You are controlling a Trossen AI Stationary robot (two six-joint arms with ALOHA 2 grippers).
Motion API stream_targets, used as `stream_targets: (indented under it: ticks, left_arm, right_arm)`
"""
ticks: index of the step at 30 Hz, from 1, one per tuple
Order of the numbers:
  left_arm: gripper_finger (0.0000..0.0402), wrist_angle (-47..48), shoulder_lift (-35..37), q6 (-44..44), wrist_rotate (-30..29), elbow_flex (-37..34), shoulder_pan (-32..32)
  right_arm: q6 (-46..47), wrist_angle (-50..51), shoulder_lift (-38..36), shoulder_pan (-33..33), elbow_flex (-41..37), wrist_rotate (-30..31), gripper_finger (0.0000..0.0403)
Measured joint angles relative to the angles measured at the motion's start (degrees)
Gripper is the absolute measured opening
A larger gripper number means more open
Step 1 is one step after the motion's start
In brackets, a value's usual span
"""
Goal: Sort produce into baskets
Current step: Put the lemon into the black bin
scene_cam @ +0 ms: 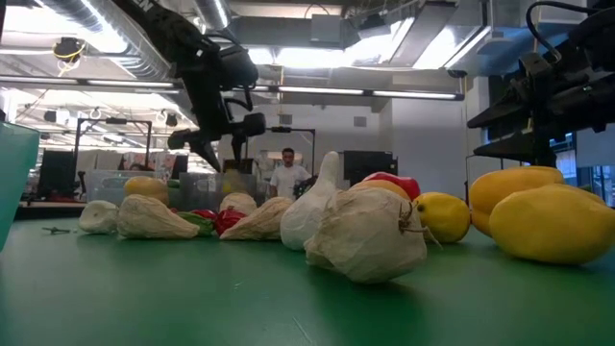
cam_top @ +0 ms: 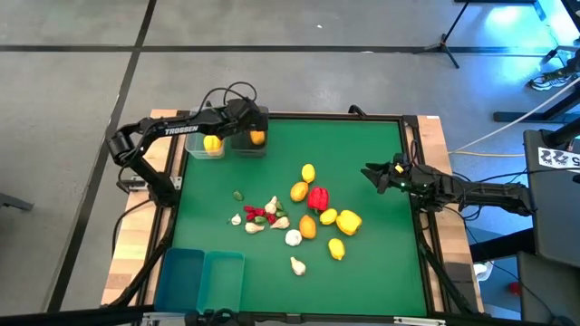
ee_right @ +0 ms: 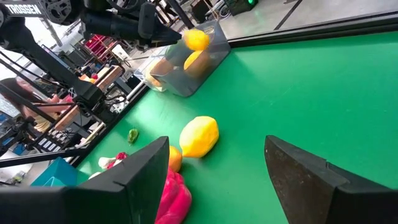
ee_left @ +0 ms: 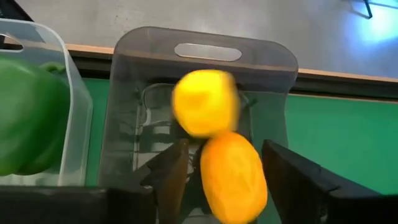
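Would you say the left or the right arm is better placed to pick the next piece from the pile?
Right, probably. The right gripper hangs open beside the pile, close to a lemon. The left gripper is over the far smoky-gray basket, busy dropping a lemon there.

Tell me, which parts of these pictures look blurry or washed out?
Left wrist view: the yellow lemon over the smoky-gray bin is motion-smeared. Low view: the nearest garlic bulb looks soft, the ceiling lights glare white. High view: bright bluish glare in the far corner.
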State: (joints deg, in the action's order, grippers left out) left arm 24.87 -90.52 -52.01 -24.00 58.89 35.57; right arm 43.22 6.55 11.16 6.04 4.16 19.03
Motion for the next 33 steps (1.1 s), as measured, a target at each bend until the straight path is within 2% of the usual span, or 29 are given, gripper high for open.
stream_targets:
  ticks: [6,9,17,20,24,26,33]
  left_arm:
    - [0.0237,-0.4,0.0,1.0,0.7,0.0,0.0]
    - [0.024,-2.2,0.5,2.3,3.5,0.0,-0.1]
    - [0.0234,-20.5,1.7,16.7,14.2,0.0,-5.7]
    - [0.0234,-26.6,1.5,19.8,15.0,0.0,-9.7]
    - [0.0234,-31.8,0.4,35.6,15.1,0.0,-15.5]
    - [0.0234,-33.0,-0.6,40.4,15.2,0.0,-17.9]
    - [0.0234,-39.3,-7.2,41.6,16.7,0.0,-20.7]
  right_arm:
    - [0.0,0.0,0.0,0.0,0.0,0.0,0.0261]
    - [0.0,0.0,0.0,0.0,0.0,0.0,0.0261]
    - [0.0,0.0,0.0,0.0,0.0,0.0,0.0261]
    - [0.0,0.0,0.0,0.0,0.0,0.0,0.0261]
    - [0.0,0.0,0.0,0.0,0.0,0.0,0.0261]
    - [0.0,0.0,0.0,0.0,0.0,0.0,0.0261]
    - [-0.1,0.0,0.0,0.0,0.0,0.0,0.0261]
